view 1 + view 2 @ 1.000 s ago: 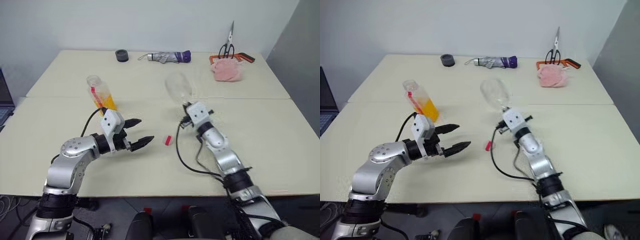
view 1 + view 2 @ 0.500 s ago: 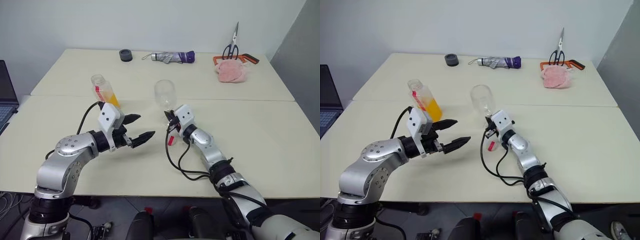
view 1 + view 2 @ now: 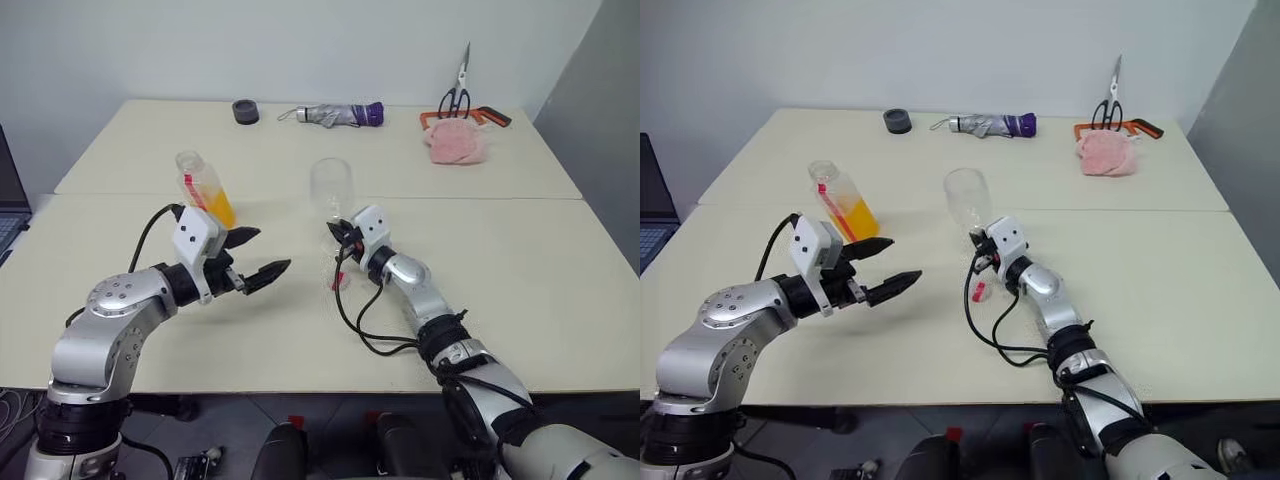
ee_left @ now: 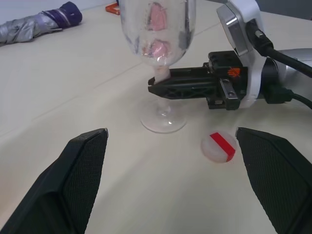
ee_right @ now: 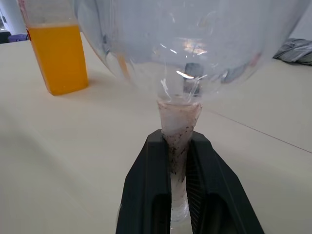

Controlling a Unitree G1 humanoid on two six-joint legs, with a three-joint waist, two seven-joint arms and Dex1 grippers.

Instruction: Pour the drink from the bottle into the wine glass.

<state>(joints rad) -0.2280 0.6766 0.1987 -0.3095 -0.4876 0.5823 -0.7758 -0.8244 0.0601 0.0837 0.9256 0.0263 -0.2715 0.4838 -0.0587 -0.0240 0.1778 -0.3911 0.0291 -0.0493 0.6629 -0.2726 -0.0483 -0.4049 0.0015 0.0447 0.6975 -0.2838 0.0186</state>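
Now standing upright mid-frame: clear stemmed wine glass (image 3: 331, 190), tilted a second ago, right gripper (image 5: 178, 168) clamping stem; left gripper (image 3: 252, 256) gaping, empty, bottle (image 3: 203, 187) unpoured.

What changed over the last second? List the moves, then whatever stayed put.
The right claw, shut on the wine glass stem, brought the glass from tilted in the air to upright with its foot on the table, beside the red-striped cap. The left claw drew back a little, open and empty. The bottle, umbrella, scissors and pink cloth stayed put.
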